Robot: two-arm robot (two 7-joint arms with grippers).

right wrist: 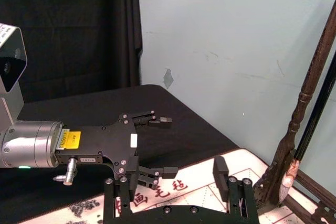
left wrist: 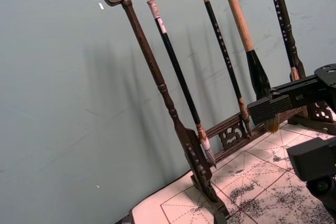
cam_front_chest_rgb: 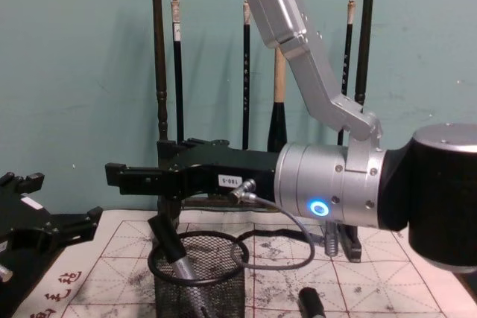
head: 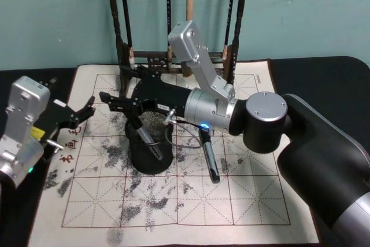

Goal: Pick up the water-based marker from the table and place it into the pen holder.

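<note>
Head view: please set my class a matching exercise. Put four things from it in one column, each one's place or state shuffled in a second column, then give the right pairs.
Things
1. pen holder
2. loose marker
3. brush rack
4. left gripper

Places or states
A. standing at the mat's far edge
B. below the right gripper, a second marker leaning inside
C. open, by the mat's left edge
D. lying flat, right of the pen holder

Pairs: 1-B, 2-D, 3-A, 4-C

Two markers [head: 208, 155], one pen holder [head: 149, 165], four brushes [cam_front_chest_rgb: 245, 72]
</note>
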